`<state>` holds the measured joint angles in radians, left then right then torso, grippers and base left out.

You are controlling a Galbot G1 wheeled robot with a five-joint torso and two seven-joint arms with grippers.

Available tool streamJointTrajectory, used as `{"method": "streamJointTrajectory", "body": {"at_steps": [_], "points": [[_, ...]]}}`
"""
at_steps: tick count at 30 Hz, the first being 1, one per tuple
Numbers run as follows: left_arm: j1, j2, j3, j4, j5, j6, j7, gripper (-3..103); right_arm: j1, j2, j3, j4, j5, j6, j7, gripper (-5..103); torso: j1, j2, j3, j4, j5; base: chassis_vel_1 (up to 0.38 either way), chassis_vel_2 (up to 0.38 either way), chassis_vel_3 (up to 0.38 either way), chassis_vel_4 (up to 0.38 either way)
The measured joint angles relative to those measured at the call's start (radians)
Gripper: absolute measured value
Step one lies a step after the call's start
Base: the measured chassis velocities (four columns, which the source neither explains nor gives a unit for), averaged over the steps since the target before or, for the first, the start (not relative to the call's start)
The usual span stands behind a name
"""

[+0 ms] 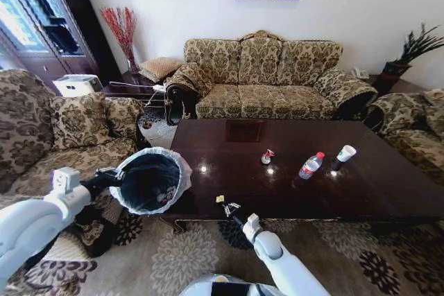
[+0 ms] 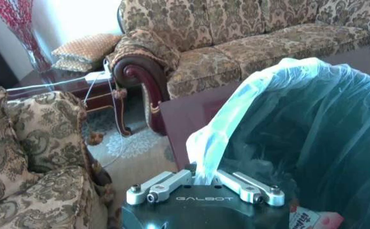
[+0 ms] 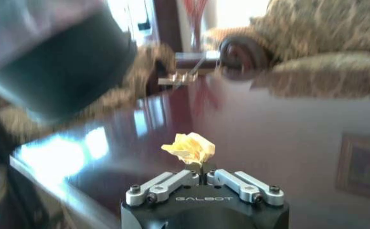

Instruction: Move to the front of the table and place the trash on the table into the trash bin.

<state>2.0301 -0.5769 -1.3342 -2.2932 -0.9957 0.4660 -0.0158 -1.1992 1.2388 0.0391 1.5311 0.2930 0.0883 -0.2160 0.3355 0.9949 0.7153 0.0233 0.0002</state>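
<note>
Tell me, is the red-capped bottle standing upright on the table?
Yes, the red-capped bottle stands upright on the table, beside the upright white paper cup.

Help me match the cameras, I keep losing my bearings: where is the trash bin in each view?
Head view: trash bin lower left, at the table corner, held by the left tool.
Left wrist view: just beyond the tool, liner pinched in it.
Right wrist view: probably the blurred dark shape past the table edge.
Shared landmark: the glossy table.
</note>
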Motion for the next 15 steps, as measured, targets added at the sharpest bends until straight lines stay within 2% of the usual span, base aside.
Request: {"method": "streamJointTrajectory", "body": {"at_steps": [3, 4, 7, 12, 15], "points": [[0.003, 0.0, -0.005, -0.006, -0.002, 0.0, 0.0, 0, -0.03, -0.042, 0.036, 0.149, 0.063, 0.006, 0.013, -2, 0.0, 0.0, 0.0, -0.0003, -0.0002, 0.0, 0.0, 0.0, 0.0], [0.003, 0.0, -0.005, -0.006, -0.002, 0.0, 0.0, 0, -0.03, -0.042, 0.036, 0.149, 0.063, 0.006, 0.013, -2, 0.0, 0.0, 0.0, -0.0003, -0.0002, 0.0, 0.0, 0.0, 0.0], [0.007, -0.006, -0.002, -0.015, 0.0, 0.002, 0.0, 0, -0.044, -0.098, 0.072, 0.371, 0.148, 0.016, 0.027, -2, 0.0, 0.0, 0.0, -0.0002, -0.0002, 0.0, 0.0, 0.0, 0.0], [0.005, -0.014, 0.013, -0.026, 0.003, 0.005, 0.001, 0, -0.015, -0.13, 0.063, 0.539, 0.223, 0.004, 0.038, 0, 0.0, 0.0, 0.0, -0.0001, -0.0004, 0.0, 0.0, 0.0, 0.0], [0.011, -0.018, 0.015, -0.047, 0.005, 0.016, 0.0, 0, 0.032, -0.161, 0.02, 0.673, 0.287, -0.03, 0.032, 0, 0.0, 0.0, 0.0, 0.0001, -0.0001, 0.0, 0.0, 0.0, 0.0]]}}
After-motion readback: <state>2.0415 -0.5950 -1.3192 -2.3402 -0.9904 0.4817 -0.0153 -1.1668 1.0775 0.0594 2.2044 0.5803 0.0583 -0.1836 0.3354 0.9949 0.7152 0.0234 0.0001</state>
